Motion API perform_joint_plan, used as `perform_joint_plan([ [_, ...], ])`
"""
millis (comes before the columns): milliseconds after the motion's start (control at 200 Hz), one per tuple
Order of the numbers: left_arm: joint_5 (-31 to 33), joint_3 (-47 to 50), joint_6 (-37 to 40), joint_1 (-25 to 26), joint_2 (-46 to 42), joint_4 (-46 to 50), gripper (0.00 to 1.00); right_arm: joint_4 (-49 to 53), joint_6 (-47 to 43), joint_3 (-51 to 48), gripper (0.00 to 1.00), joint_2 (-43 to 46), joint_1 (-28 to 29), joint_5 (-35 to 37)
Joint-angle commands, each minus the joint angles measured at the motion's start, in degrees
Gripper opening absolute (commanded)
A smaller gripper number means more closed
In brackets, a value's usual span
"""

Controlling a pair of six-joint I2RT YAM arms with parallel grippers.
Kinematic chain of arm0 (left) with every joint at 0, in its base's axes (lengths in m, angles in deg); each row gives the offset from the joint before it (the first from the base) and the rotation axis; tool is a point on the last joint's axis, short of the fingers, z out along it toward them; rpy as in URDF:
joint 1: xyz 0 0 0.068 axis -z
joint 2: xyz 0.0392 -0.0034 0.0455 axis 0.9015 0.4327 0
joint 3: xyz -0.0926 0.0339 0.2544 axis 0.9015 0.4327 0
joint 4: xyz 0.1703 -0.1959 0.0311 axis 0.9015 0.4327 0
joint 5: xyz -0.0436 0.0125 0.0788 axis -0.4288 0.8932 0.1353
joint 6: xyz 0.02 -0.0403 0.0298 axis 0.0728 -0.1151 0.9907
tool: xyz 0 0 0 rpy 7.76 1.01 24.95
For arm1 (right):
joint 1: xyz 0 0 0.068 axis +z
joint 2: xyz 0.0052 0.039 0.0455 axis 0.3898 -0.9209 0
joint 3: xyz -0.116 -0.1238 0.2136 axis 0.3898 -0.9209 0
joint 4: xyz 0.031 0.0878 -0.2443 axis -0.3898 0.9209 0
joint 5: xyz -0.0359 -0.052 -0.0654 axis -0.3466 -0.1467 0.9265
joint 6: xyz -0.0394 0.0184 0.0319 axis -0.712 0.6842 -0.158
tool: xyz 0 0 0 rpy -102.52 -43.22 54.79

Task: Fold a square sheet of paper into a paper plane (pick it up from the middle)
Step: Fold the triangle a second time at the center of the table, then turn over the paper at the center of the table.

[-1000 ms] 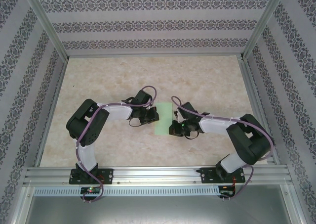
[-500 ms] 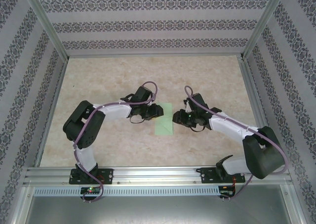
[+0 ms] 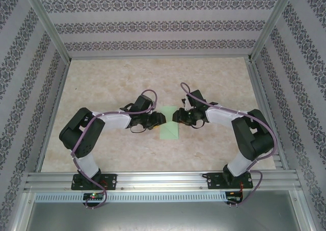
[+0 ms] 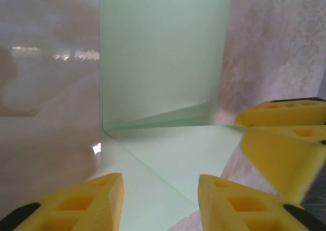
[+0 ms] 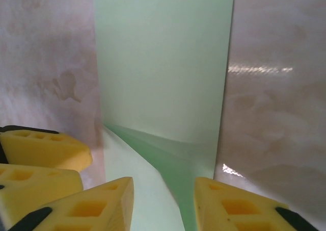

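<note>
— When you count what sits on the worktop (image 3: 102, 149), how many of each do you get?

— One sheet of paper (image 3: 169, 132); two arms, the left arm (image 3: 109, 120) and the right arm (image 3: 229, 118); two tools, one per arm; each tool ends in two yellow fingers (image 4: 86, 200).

— How does the sheet look?

— Pale green, plain, unmarked; from above it reads as a narrow strip, longer front to back than side to side, lying near the middle of the worktop; in the left wrist view one straight crease runs across it and a slanted crease runs off below that; in the right wrist view a darker green wedge sits on it near the fingers; whether that is a fold or a shadow, I cannot tell.

— And where does it lie against the tools?

— Between them; the left tool (image 3: 161, 119) meets it at its left edge and the right tool (image 3: 176, 116) at its right edge; both are over its far half, tips facing and close together; the near half lies uncovered.

— What state are the tools in?

— Both stand parted to a middling gap, with the paper lying in the gap rather than clamped; each wrist view shows green surface between its own two fingers, and the other tool's fingers just beside; whether any fingertip touches the paper, I cannot tell.
</note>
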Motion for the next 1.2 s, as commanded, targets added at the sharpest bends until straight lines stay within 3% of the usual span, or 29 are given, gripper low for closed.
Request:
perform_joint_plan([
  [0,-1.14,0.20,-1.51,1.00,0.59,-3.64,0.43,-2.41,-1.79,1.42,0.32,-1.48,-0.71,-3.38],
  [240,-2.44,-0.15,-1.50,1.13,1.62,-4.67,0.43,-5.11,0.17,-0.38,0.10,-2.57,-2.24,-3.42],
  [769,-6.27,-3.18,-2.38,1.54,5.90,-10.13,0.43,-7.78,2.06,-2.74,0.09,-1.38,-3.78,-4.48],
  [964,-5.91,-3.44,-3.36,1.77,6.96,-11.11,0.39,-7.89,2.65,-3.21,0.13,-0.54,-3.85,-4.48],
  [1194,-3.62,-3.58,-3.18,1.87,7.22,-12.41,0.22,-5.74,3.64,-4.27,0.36,6.55,-4.90,-0.61],
])
